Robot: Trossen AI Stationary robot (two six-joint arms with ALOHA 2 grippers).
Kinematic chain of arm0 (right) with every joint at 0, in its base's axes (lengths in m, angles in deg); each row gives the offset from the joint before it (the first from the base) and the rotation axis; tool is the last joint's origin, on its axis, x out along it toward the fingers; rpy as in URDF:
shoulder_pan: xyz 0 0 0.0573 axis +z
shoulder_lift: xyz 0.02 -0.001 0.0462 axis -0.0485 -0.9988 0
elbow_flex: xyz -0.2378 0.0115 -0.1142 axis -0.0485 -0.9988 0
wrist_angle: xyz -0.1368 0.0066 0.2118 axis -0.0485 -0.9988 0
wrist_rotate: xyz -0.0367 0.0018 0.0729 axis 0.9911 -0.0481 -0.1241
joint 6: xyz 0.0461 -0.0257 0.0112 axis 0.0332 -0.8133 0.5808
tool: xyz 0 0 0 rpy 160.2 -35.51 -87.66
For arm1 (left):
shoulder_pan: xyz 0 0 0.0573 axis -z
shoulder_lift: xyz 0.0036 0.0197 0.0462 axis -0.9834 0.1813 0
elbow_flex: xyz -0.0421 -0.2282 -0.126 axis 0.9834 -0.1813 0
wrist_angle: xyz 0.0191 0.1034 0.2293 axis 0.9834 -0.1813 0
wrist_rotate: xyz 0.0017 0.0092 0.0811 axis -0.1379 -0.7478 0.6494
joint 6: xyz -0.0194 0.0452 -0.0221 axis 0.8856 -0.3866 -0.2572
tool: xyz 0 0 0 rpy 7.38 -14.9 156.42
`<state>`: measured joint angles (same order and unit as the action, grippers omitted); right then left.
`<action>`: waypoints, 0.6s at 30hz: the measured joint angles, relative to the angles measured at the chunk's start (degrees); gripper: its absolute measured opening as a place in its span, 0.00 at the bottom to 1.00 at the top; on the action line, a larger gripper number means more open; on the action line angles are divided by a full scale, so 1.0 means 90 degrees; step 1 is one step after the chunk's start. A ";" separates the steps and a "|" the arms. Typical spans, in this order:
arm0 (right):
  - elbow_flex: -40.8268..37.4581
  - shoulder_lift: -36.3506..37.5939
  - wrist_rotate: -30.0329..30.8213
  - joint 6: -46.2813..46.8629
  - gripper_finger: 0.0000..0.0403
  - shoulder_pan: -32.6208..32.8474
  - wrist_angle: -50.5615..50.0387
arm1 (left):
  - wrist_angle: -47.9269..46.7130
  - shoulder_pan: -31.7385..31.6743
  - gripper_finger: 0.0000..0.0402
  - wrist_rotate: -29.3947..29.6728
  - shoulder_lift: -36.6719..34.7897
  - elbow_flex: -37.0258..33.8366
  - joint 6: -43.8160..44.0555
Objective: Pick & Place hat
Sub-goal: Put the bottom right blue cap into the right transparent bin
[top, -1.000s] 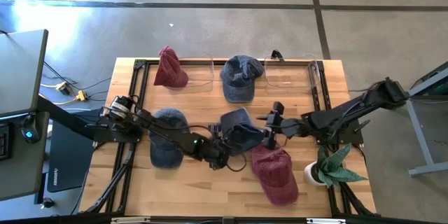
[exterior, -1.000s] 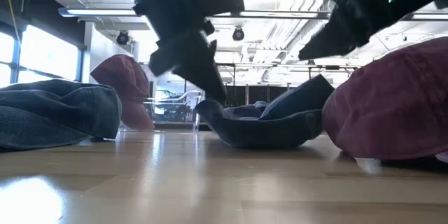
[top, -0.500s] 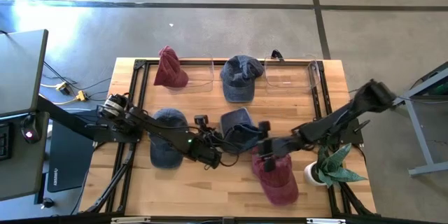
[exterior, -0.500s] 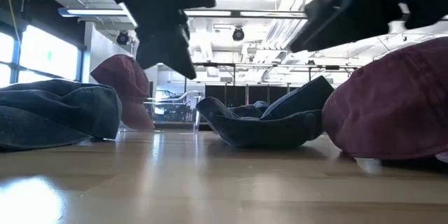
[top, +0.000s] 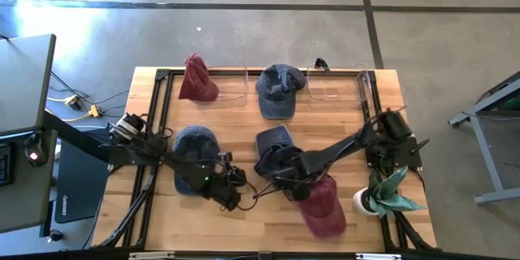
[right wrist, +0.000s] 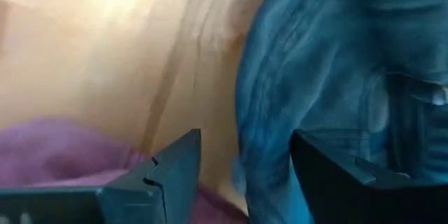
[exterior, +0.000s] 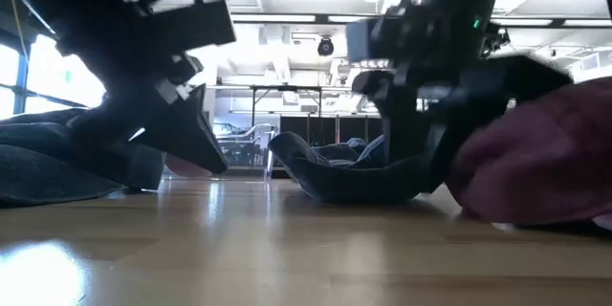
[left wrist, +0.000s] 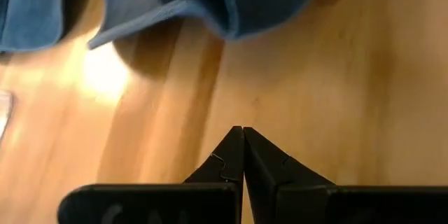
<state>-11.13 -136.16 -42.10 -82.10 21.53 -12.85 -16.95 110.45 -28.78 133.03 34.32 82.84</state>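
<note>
My worry is that my right gripper [top: 286,185], fingers spread wide and holding nothing, sits between the blue cap [top: 275,151] and the maroon cap [top: 322,205]; closing here could catch maroon cloth along with the denim, or only a loose fold that slips. The blue cap I judge the target: soft, crumpled denim lying opening-up, mid-table, just beside the maroon cap. My left gripper [top: 230,199], fingers pressed together and empty, hovers low beside the blue cap.
</note>
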 joint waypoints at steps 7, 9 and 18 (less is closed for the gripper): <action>-0.0010 -0.0207 0.0384 0.0345 0.31 -0.0116 -0.0148 | 0.0220 0.0207 0.00 0.0339 -0.0007 -0.0078 -0.0141; -0.0010 -0.0108 0.0322 0.0342 0.20 -0.0177 -0.0191 | 0.0227 0.0200 0.00 0.0302 -0.0007 -0.0078 -0.0190; -0.0016 0.1366 -0.0120 0.0782 0.10 -0.0970 -0.0588 | 0.0300 0.0242 0.00 0.0340 -0.0007 -0.0075 -0.0212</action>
<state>-11.27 -123.87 -43.18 -75.06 12.80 -18.14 -14.25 112.62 -25.72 132.97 33.64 80.94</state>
